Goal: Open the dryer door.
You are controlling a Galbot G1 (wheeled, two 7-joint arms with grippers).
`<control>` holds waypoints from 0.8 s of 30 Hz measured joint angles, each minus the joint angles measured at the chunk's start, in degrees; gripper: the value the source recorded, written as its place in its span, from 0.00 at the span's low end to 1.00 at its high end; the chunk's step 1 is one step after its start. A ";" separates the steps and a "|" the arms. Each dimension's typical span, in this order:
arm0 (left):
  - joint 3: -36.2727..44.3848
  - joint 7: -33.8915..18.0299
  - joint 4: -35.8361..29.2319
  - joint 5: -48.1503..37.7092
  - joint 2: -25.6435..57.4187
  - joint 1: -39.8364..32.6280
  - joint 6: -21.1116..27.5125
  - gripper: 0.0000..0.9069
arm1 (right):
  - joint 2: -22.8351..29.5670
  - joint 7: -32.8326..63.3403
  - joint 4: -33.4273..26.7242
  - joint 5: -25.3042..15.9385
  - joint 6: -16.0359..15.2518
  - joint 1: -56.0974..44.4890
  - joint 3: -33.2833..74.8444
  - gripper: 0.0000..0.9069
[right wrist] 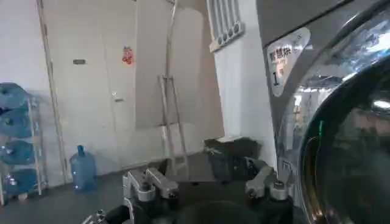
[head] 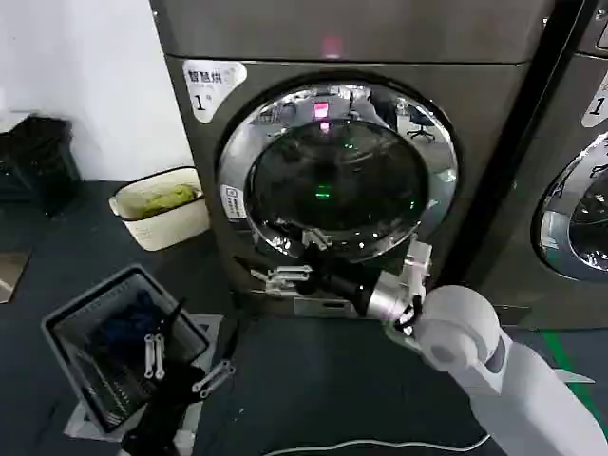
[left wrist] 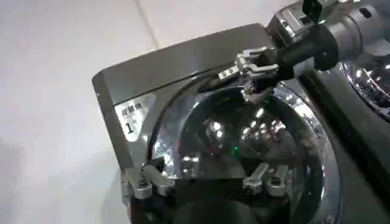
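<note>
The dryer door is a round porthole with a wide chrome ring and dark glass, and it lies flat against the grey machine front. My right gripper reaches in from the lower right. It is open at the ring's lower-left edge, with nothing between its fingers. In the right wrist view the right gripper has one finger close beside the dryer door; I cannot tell whether it touches. My left gripper hangs open low on the left, over a grey basket. From there the left gripper faces the dryer door and the right gripper.
A grey basket of dark clothes stands on the floor at the left. A white basket with green cloth sits by the wall. A second machine stands to the right. A pale cable lies on the floor in front.
</note>
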 joint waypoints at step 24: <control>-1.36 -0.37 -2.39 -0.72 -0.43 1.90 -0.85 1.00 | 3.28 1.85 -16.26 -14.09 14.34 2.76 -1.42 1.00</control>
